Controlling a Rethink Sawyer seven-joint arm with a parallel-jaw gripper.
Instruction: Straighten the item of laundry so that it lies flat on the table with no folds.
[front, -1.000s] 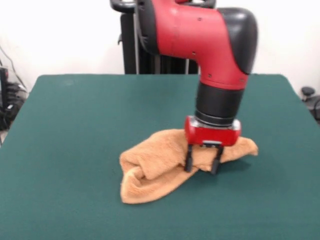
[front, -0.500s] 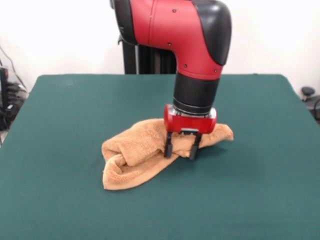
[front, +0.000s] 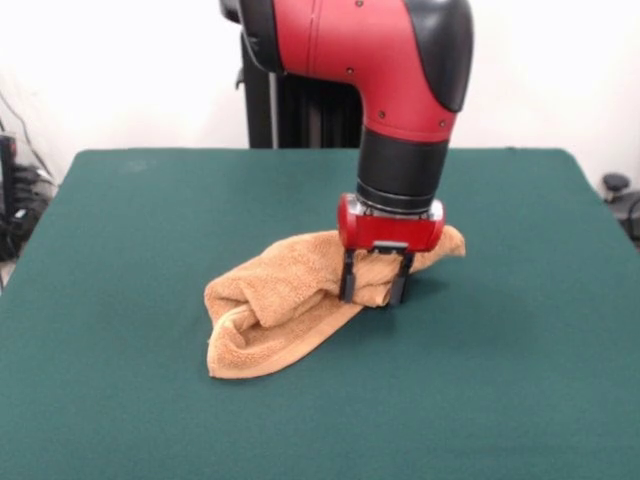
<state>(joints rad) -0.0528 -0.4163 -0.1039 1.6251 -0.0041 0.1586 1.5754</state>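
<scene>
The orange-tan towel (front: 275, 305) lies bunched and folded near the middle of the dark green table (front: 140, 220). Its thick rolled end points to the picture's lower left, and a thinner corner reaches right behind the gripper. My gripper (front: 372, 291) comes straight down on the towel's right part. A fold of cloth sits between its two black fingers (front: 347, 288), and it looks shut on that fold, holding it slightly raised. The red wrist hides the cloth just behind it. No tag loop shows.
The robot's black pedestal (front: 290, 110) stands at the table's far edge. Cables and dark gear (front: 15, 200) sit off the left edge, and a dark object (front: 620, 195) off the right edge. Green tabletop surrounds the towel on all sides.
The gripper dragged the towel to the picture's left, then rose a little and edged right. The held fold lifted with it, while the towel's rolled end stayed put.
</scene>
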